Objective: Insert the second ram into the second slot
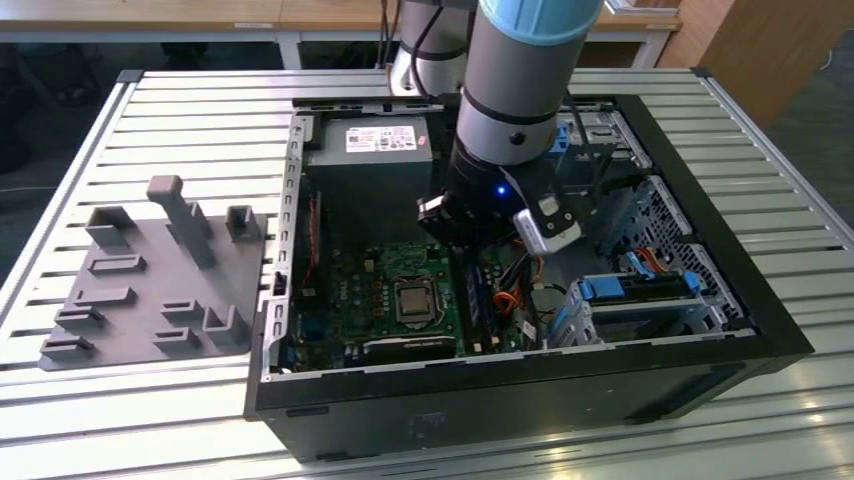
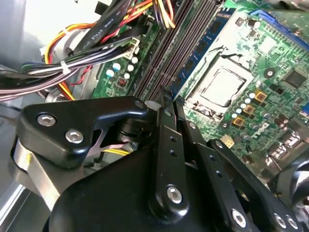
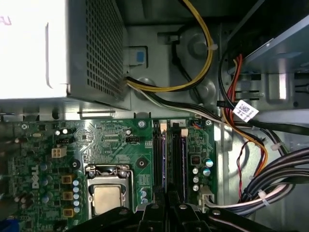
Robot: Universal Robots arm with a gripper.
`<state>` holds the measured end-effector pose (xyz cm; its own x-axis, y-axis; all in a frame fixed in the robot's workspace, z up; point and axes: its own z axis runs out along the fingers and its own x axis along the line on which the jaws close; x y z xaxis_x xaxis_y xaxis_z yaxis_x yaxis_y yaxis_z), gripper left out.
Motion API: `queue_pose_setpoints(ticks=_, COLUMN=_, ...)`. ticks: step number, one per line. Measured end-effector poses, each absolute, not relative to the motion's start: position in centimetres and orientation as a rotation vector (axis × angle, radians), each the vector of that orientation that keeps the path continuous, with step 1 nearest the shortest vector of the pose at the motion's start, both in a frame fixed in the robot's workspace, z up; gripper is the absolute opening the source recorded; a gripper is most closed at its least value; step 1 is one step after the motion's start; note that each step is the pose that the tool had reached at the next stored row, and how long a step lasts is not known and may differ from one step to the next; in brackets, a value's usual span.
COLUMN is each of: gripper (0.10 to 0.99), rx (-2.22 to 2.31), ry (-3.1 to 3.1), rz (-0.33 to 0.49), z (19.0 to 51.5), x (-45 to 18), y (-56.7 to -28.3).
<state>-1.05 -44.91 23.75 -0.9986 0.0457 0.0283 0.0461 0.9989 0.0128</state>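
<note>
Exterior view: gripper [image 1: 467,243] was low inside the open PC case [image 1: 727,335], over the RAM slots [image 1: 487,300]. The power supply [image 1: 367,140] bore a white label, print left unread. Second wrist view: jaws looked clenched together on nothing, tip just beside the end of the second ram [image 2: 203,48], which stood upright in the slot nearest the CPU socket [image 2: 219,89]. First wrist view: white cable tag [image 3: 245,110]. Step, my guess: pressing the stick home.

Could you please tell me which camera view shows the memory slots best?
The first wrist view: the memory slots lie straight-on, nearly full length, just beyond the gripper. The second wrist view shows them slanted; in the exterior view the arm partly covers them.
</note>
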Motion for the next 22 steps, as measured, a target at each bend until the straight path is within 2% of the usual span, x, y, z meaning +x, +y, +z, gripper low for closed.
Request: queue_pose_setpoints(ticks=22, gripper=0.137, rx=-0.013, ry=-3.113, rz=-0.025, z=22.62, x=-1.00, y=-45.37)
